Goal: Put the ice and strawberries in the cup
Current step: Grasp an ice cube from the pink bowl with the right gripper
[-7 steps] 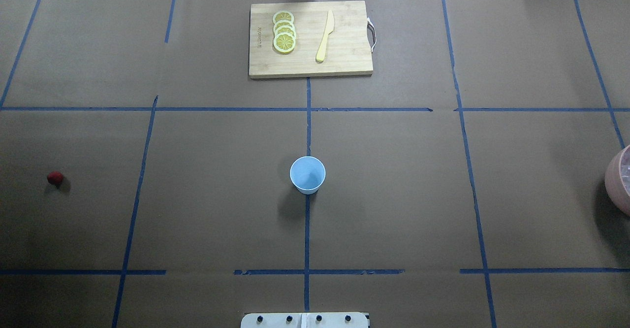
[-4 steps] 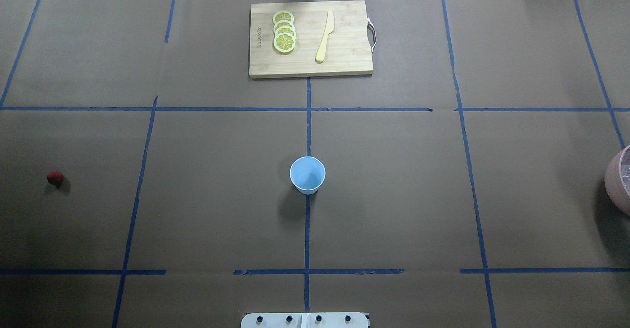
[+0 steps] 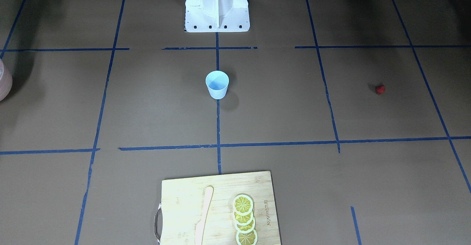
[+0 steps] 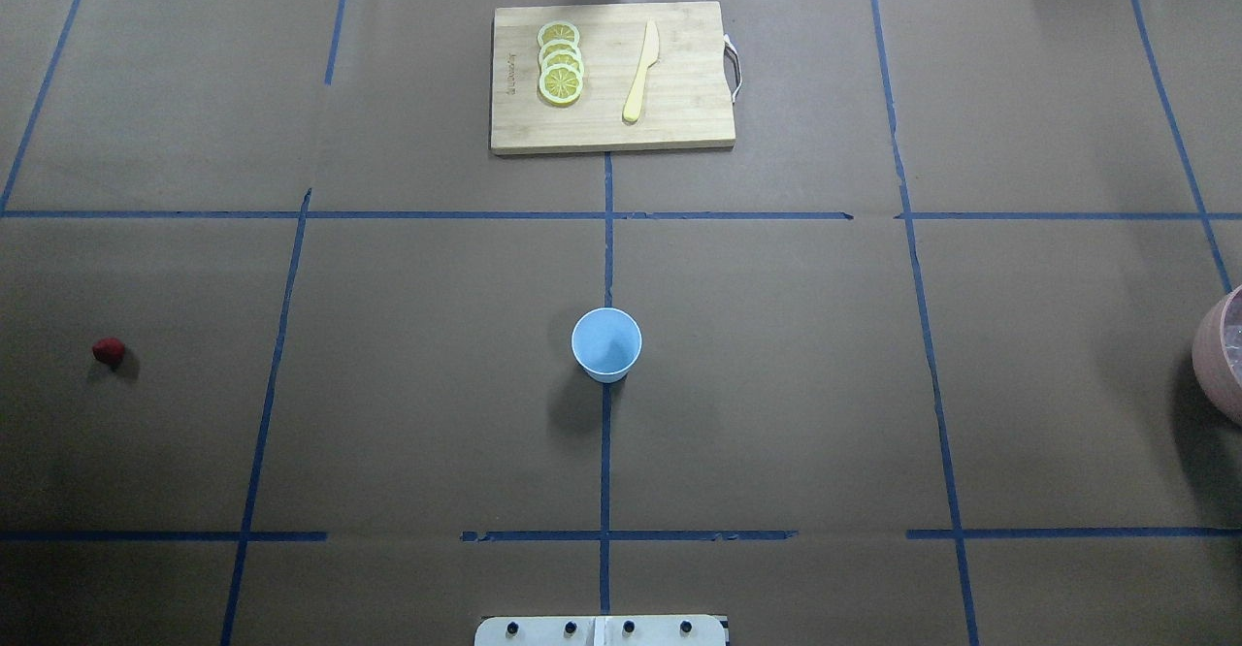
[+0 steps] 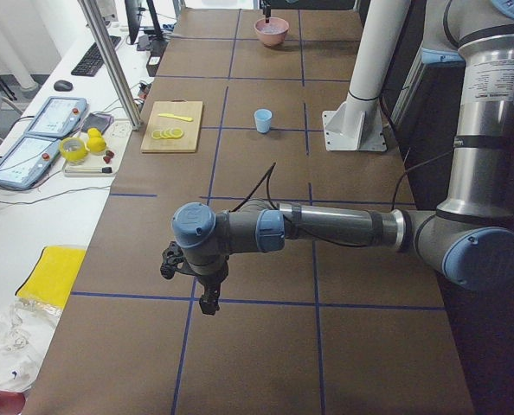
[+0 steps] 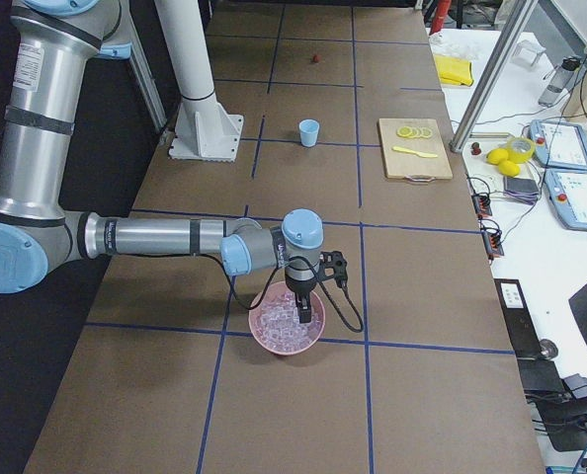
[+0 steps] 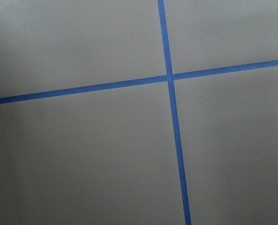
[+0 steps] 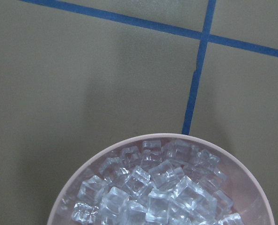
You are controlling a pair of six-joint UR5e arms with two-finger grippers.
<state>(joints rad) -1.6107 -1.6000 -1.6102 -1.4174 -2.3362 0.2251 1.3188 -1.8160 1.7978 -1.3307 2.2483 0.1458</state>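
The light-blue cup (image 4: 606, 343) stands upright and empty at the table's middle; it also shows in the front view (image 3: 217, 84). One red strawberry (image 4: 108, 351) lies alone at the far left. The ice (image 8: 153, 187) fills a pinkish bowl (image 6: 289, 346) at the table's right edge. My right gripper (image 6: 303, 314) hangs over the ice in the bowl. My left gripper (image 5: 208, 304) points down over bare table near a tape crossing. Both grippers show only in the side views, so I cannot tell whether they are open or shut.
A wooden cutting board (image 4: 679, 103) at the back middle holds several lemon slices (image 4: 560, 62) and a wooden knife (image 4: 640, 74). The robot's white base (image 3: 217, 6) stands in front of the cup. Blue tape lines divide the brown table.
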